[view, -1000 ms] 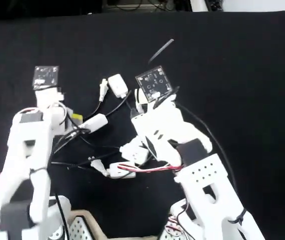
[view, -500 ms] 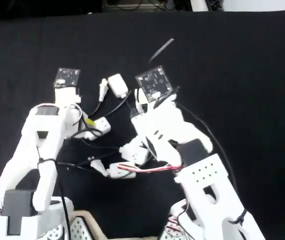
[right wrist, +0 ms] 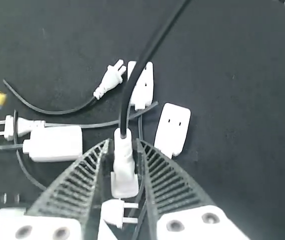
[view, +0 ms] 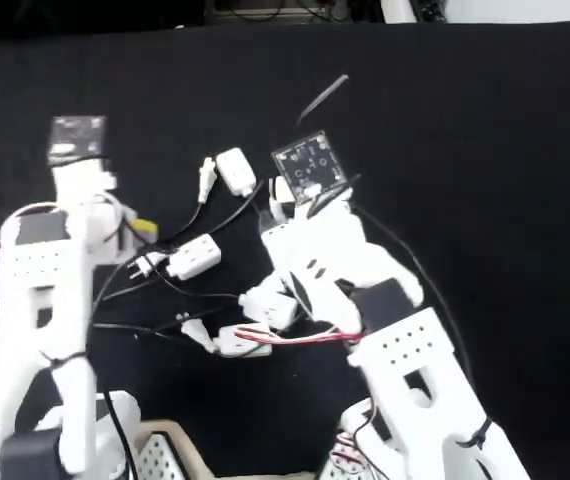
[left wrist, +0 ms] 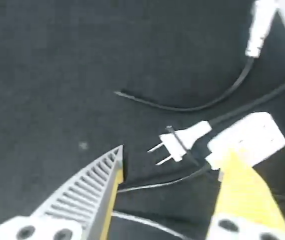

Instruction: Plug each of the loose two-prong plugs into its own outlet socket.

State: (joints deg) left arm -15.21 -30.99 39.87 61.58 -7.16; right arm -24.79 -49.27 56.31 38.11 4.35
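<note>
Tabletop (view: 485, 150) cords (left wrist: 182, 108) and sockets (right wrist: 172, 129) crowd right end effector's (right wrist: 122, 143) gripped plug (right wrist: 123, 172).

The far and right stretches of the bench (view: 485, 130) lie bare and give wide passage. The crowded patch sits between the arms, where black cables (view: 225, 215) cross among a white outlet block (view: 193, 257), a two-prong plug (left wrist: 175, 145) and a flat socket (right wrist: 172, 127). The left tool (left wrist: 173, 153) hangs spread over that plug, with a cable running between its fingers. A white plug body (right wrist: 124, 172) fills the right tool (right wrist: 122, 142), and another plug (right wrist: 115, 212) lies just beside it.
</note>
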